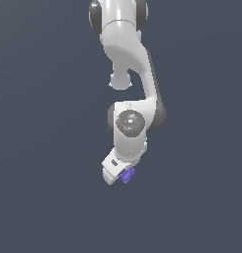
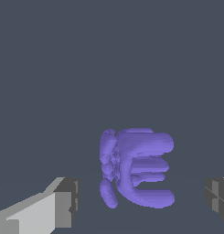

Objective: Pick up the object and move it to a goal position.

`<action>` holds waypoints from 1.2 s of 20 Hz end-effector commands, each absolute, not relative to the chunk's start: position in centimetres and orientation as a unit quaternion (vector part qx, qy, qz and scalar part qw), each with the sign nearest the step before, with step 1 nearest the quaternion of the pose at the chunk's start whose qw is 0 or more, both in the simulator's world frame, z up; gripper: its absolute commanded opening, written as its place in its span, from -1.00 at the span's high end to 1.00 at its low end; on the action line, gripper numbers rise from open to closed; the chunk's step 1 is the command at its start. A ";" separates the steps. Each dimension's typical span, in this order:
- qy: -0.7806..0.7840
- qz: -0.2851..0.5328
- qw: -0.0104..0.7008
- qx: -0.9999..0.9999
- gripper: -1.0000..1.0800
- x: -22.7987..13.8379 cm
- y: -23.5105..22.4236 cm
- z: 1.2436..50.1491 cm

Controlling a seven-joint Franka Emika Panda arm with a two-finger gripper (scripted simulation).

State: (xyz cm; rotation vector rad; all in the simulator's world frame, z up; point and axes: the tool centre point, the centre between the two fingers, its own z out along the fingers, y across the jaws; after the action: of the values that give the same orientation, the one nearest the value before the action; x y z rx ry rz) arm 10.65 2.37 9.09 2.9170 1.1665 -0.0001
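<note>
You have the white Panda arm [image 1: 128, 74] hanging down the middle of the exterior view over a plain dark grey-blue ground [image 1: 43, 197], its wrist bent so the hand tilts toward the exterior view's left. The gripper [image 1: 117, 175] sits at the low end of the arm. In the wrist view your two fingers [image 2: 63, 203] stand spread wide, with grey ground showing between each one and the object, so the pincer is released and grasps nothing. The object [image 2: 136, 167], a small violet lump with rounded ridges like stacked bars, lies between the fingers, clear of both. In the exterior view it peeks out just beside the gripper's lower edge, toward the exterior view's right.
</note>
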 end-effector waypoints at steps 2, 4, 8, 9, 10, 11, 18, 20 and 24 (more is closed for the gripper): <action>0.376 0.000 0.000 0.926 -0.92 10.8 2.3 8.9; 0.374 0.000 0.000 0.927 -0.92 10.7 2.3 8.9; 0.375 0.000 0.000 0.927 -0.92 10.7 2.3 8.0; 0.375 0.000 0.000 0.927 -0.92 10.7 2.3 7.5; 0.375 0.000 0.000 0.927 -0.92 10.7 2.3 7.0; 0.375 0.000 0.000 0.927 -0.92 10.7 2.3 6.4; 0.377 0.000 0.000 0.926 -0.92 10.7 2.3 3.8; 0.377 0.000 0.000 0.926 -0.92 10.7 2.3 3.8; 0.376 0.000 0.000 0.926 1.00 10.8 2.3 3.9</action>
State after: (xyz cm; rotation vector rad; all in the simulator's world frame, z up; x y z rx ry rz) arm 10.74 2.32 3.91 2.9105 1.1829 -0.0007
